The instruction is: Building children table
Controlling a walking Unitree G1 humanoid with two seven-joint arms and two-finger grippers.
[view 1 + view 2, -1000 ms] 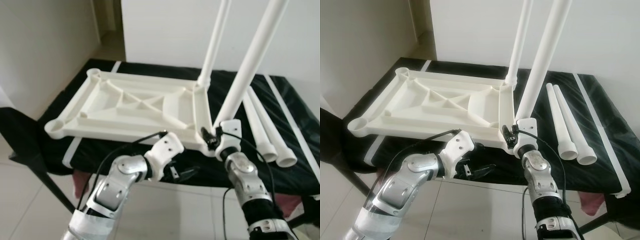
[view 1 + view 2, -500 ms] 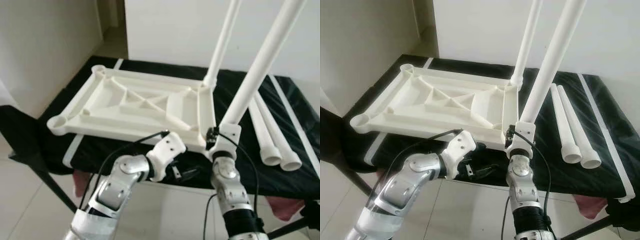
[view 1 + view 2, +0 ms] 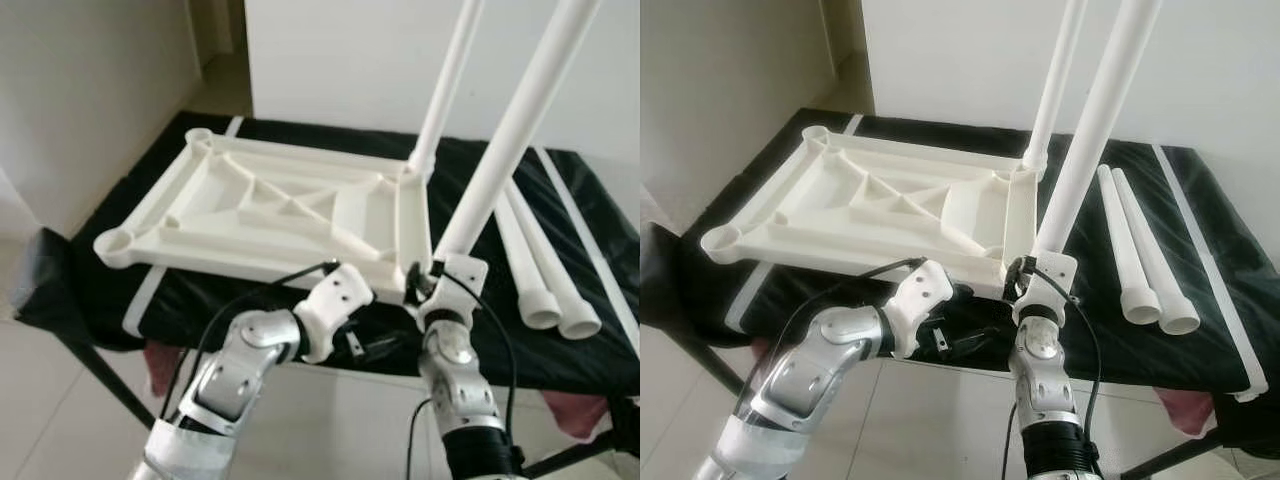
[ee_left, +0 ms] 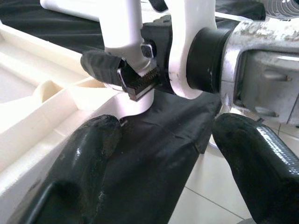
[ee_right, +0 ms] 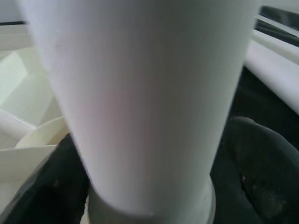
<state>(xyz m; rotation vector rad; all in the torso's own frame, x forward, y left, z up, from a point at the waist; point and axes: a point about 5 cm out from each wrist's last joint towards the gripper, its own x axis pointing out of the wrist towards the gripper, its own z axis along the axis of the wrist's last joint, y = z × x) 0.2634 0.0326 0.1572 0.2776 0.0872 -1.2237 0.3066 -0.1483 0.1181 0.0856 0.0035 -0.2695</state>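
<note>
We see the tabletop (image 3: 270,215) first: cream-white plastic, flipped underside-up, w/ moulded diagonal ribs and a round socket at each corner. It lies on the worktop (image 3: 600,340), which has a black cover w/ white stripes.

Legs, 4 in all, white tubes. 2 stand upright in the tabletop's right-side sockets: the far leg (image 3: 445,90) at the rear corner, the near leg (image 3: 510,130) at the front corner, tilted a bit rightward toward its top. 2 loose legs (image 3: 1135,250) lie side by side on the cover just right of the tabletop, open ends toward us.

Our right gripper (image 4: 133,74) is open around the near leg right at its base, just above the socket; in the left wrist view one ribbed pad stands off the tube. In the right wrist view that tube runs between the two black fingers (image 5: 261,168).

Our left gripper (image 3: 375,345) hangs below the tabletop's front edge, beside the right wrist, fingers spread apart and gripping nothing. 2 arms, both silver.

Beyond: white wall (image 3: 340,60), pale tiled floor (image 3: 50,400).
</note>
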